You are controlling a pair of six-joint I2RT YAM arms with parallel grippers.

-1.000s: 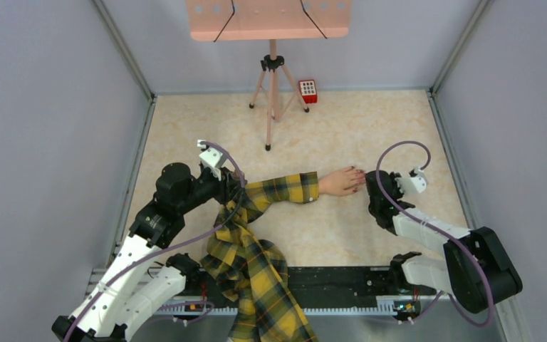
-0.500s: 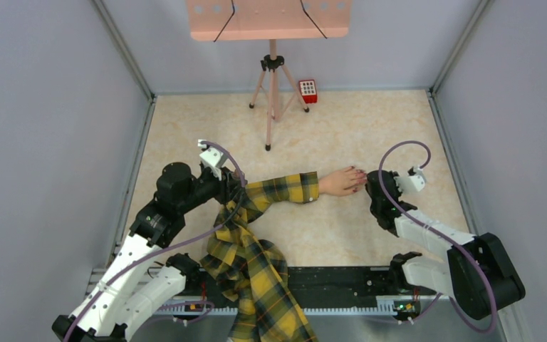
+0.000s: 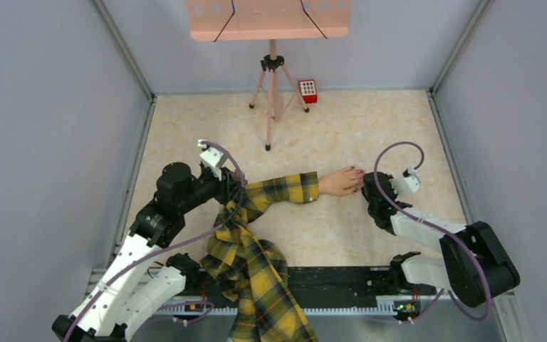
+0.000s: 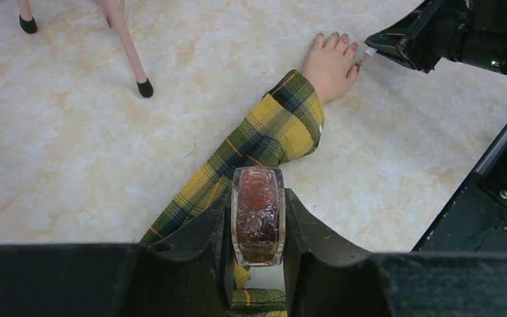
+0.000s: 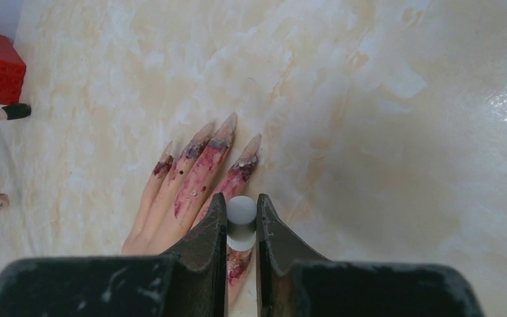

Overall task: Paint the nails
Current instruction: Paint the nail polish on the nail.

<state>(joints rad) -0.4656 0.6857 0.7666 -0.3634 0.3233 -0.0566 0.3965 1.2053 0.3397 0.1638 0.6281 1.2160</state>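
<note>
A pale mannequin hand (image 3: 338,182) lies flat on the table in a yellow-black plaid sleeve (image 3: 285,189), fingers pointing right. Its nails (image 5: 228,123) and fingers are smeared dark red. My right gripper (image 5: 241,206) is shut on a white brush handle (image 5: 241,223), held over the hand's nearest finger. From the left wrist view the brush tip (image 4: 370,51) meets that fingertip. My left gripper (image 4: 257,198) is shut on a clear glass bottle of dark red polish (image 4: 257,214), held above the sleeve near the elbow.
A pink tripod (image 3: 273,92) carrying a pink board (image 3: 269,18) stands at the back, with a small red keypad box (image 3: 308,90) beside it. The rest of the plaid shirt (image 3: 256,278) is heaped over the black rail (image 3: 342,285) at the near edge. Grey walls enclose three sides.
My right gripper has shifted slightly left and toward the near edge along the fingertips, brush handle still in it. The left arm and bottle have not moved.
</note>
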